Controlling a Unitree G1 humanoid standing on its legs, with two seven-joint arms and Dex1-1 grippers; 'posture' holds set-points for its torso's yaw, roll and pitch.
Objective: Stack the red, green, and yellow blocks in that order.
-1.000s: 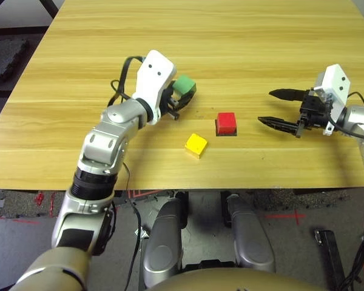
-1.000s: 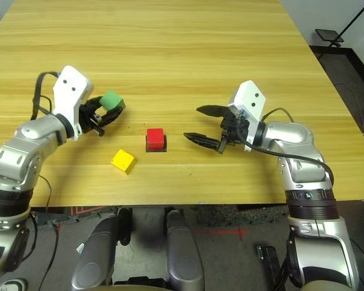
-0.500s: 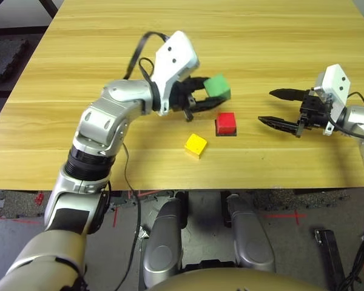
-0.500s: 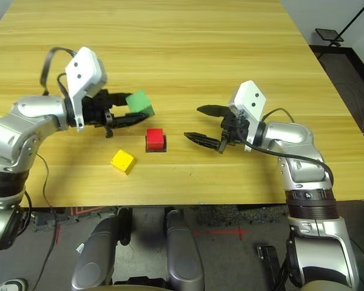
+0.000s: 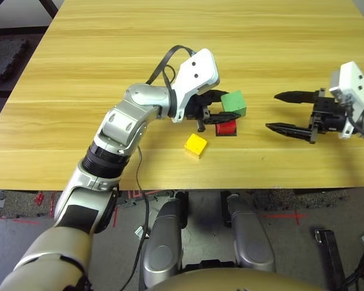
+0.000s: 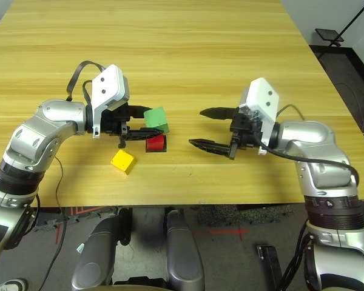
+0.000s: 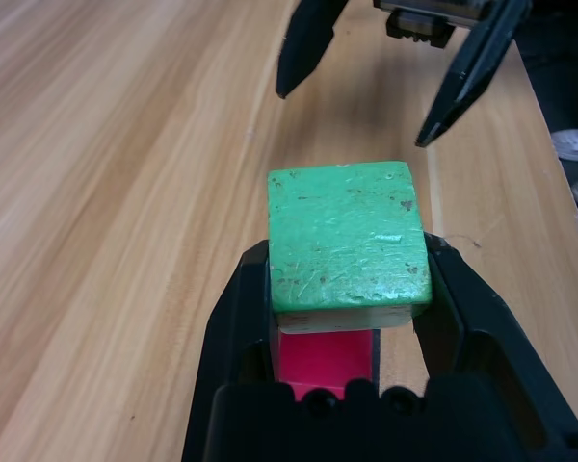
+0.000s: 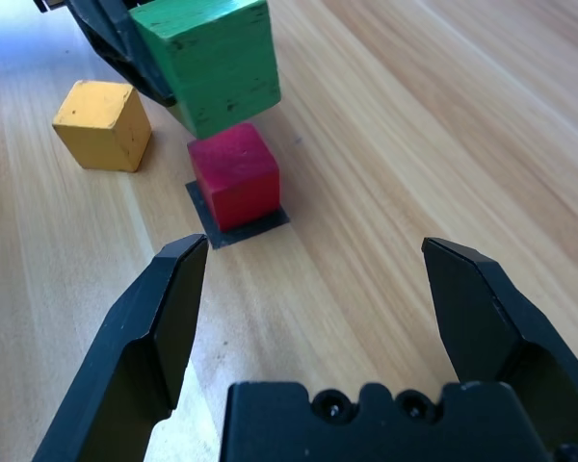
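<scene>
Holding the green block (image 5: 233, 102) just above the red block (image 5: 226, 128) — the left gripper (image 5: 223, 107) clamps it for stacking; right gripper (image 5: 287, 111) wide, empty.

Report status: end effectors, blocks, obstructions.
Left end effector shut on matte green cube, above matte red cube, not seated. Right end effector open, empty. Matte yellow cube aside; nothing blocking.

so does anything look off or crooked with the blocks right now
Nothing damaged. The green block, held in the left claw, hangs tilted above the red block, not yet resting on it. The yellow block sits aside, turned askew.
</scene>
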